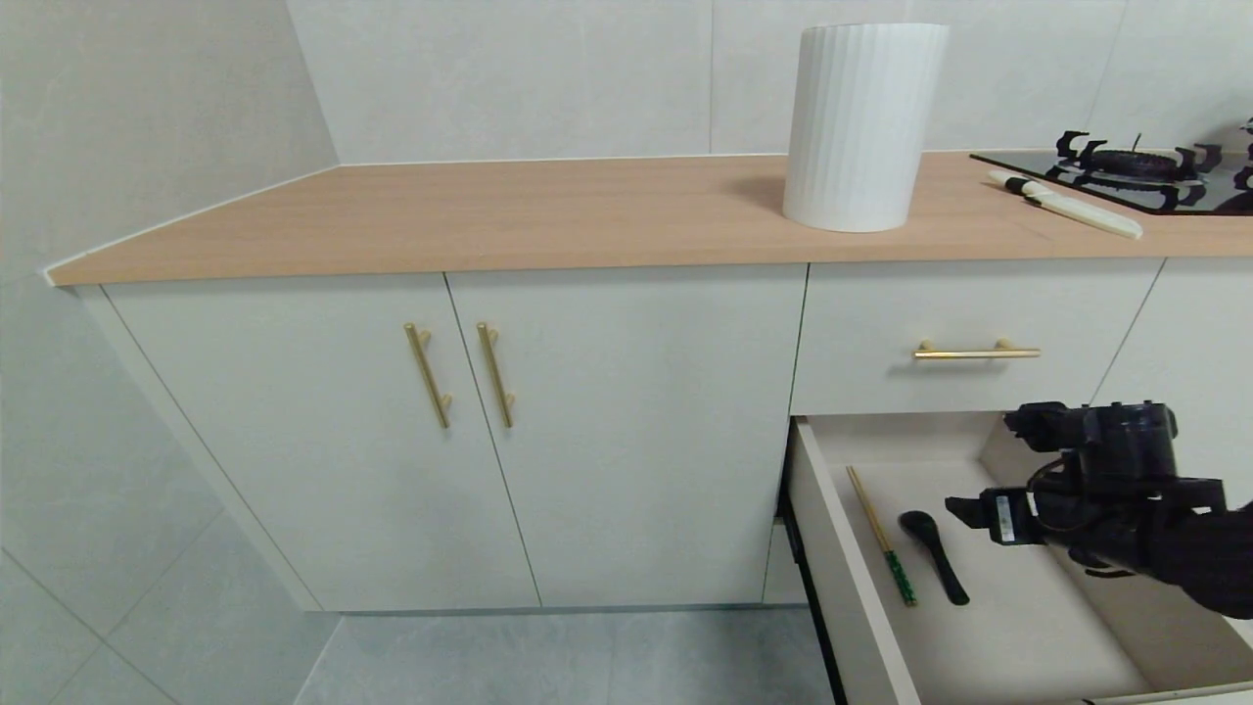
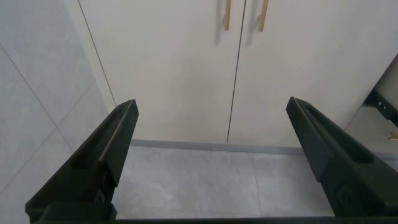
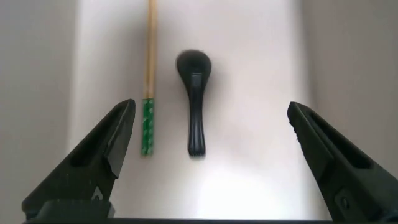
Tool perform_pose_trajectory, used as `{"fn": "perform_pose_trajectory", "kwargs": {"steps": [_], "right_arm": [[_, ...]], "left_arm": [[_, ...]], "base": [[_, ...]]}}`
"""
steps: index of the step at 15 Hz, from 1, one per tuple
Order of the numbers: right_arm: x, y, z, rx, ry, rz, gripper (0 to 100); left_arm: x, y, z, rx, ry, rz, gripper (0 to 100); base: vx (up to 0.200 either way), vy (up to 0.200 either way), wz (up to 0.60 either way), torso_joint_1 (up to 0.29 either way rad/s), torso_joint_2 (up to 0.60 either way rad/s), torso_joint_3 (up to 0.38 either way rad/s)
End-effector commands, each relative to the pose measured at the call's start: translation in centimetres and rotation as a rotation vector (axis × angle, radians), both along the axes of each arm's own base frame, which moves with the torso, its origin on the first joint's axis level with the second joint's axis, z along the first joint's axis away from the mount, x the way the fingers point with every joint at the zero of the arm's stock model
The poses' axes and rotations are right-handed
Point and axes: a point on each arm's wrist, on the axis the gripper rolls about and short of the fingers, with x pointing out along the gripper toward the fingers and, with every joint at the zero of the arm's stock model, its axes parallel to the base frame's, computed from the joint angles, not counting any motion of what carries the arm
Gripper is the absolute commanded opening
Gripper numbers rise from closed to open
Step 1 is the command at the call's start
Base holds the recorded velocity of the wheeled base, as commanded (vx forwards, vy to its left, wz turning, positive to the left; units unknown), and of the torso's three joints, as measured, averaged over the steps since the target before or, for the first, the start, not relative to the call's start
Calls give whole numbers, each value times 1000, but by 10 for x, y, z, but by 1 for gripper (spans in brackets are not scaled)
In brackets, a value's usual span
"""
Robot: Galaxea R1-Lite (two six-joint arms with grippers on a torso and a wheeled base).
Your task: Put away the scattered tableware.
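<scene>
Right pincer (image 3: 209, 109) hangs over the open drawer (image 1: 850, 578), jaws spread wide and holding nothing. Inside the drawer I see a black spoon (image 1: 935, 555) lying flat, with green-tipped wooden chopsticks (image 1: 881, 537) just beside it, nearer the drawer's left wall, not touching. On the countertop (image 1: 489, 215) above the drawer, a pale knife (image 1: 1067, 204) lies by the stove (image 1: 1140, 171), and a white ribbed canister (image 1: 861, 127) stands upright. Left pincer (image 2: 211, 109), also wide and empty, sits left of the drawer, facing the cabinet doors (image 2: 242, 68).
</scene>
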Motion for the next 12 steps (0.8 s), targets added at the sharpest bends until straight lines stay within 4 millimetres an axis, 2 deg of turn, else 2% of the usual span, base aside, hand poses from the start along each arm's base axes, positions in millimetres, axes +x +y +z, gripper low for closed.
{"fn": "perform_pose_trajectory", "kwargs": {"steps": [1, 4, 9, 12], "right_arm": [[-44, -2, 48, 11, -78, 15, 100], [-76, -2, 62, 55, 40, 84, 100], [-105, -5, 86, 105, 86, 136, 100], [-113, -5, 99, 102, 186, 134, 100]], "left_arm": [[0, 0, 0, -2, 1, 1, 100], [0, 0, 0, -2, 1, 1, 100], [0, 0, 0, -2, 1, 1, 100], [0, 0, 0, -2, 1, 0, 100]], "base": [[0, 0, 0, 0, 0, 0], [0, 0, 0, 0, 0, 0], [0, 0, 0, 0, 0, 0], [-200, 0, 0, 4, -1, 2]]}}
